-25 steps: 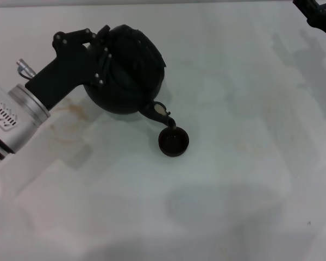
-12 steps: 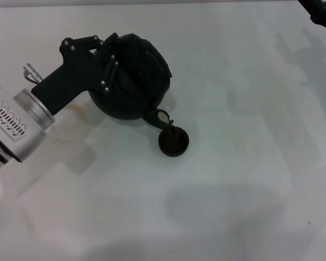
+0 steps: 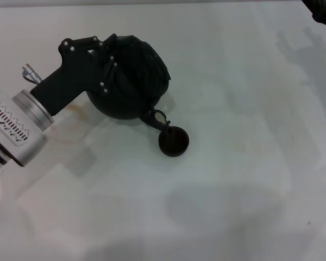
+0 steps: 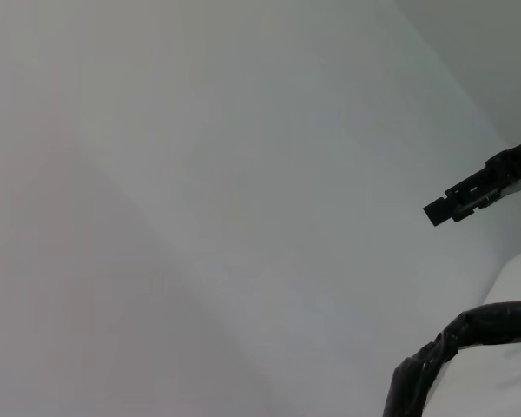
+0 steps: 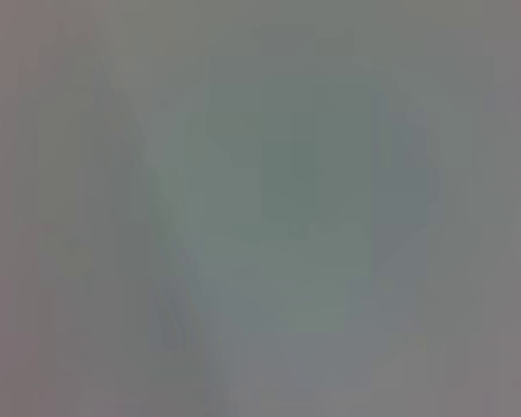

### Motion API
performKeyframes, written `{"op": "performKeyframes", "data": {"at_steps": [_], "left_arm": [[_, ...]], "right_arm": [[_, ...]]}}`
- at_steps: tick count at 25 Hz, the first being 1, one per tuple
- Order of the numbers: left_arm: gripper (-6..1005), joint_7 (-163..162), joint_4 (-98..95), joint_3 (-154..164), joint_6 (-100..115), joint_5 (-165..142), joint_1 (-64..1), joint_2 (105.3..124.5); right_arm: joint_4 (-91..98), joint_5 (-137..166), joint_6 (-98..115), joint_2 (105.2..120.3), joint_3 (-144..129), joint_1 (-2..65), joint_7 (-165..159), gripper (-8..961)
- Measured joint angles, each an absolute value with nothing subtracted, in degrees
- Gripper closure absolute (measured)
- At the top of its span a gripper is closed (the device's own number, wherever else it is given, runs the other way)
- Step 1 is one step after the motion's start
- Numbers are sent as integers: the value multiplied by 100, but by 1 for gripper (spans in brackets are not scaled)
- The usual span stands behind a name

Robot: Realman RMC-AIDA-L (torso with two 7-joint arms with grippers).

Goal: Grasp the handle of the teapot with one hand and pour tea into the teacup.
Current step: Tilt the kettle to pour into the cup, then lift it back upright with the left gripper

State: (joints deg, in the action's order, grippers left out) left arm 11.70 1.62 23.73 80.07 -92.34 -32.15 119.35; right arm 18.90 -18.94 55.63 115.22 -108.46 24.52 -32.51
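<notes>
Legible text, labels, brands, nos., signs: none in any view. Left arm's silver wrist section (image 3: 13, 122) carries a small patterned strip of marks, too small to read. Teapot (image 3: 133, 81), teacup (image 3: 174, 141), white table (image 3: 233, 190): no lettering visible.

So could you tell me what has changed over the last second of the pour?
The left gripper, holding the teapot, has carried it slightly toward the teacup and tipped it further, so the spout now hangs over the cup's rim. The right gripper has drawn back toward the far right corner. The teacup has stayed put on the table.
</notes>
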Motion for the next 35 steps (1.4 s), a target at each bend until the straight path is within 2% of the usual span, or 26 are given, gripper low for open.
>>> {"op": "performKeyframes", "data": {"at_steps": [35], "left_arm": [[892,1178,114,2373,7920,-9254,-3308,11926]], "right_arm": [[1846,-1925,5564,11522,-10767,2449,-3269,95]]}}
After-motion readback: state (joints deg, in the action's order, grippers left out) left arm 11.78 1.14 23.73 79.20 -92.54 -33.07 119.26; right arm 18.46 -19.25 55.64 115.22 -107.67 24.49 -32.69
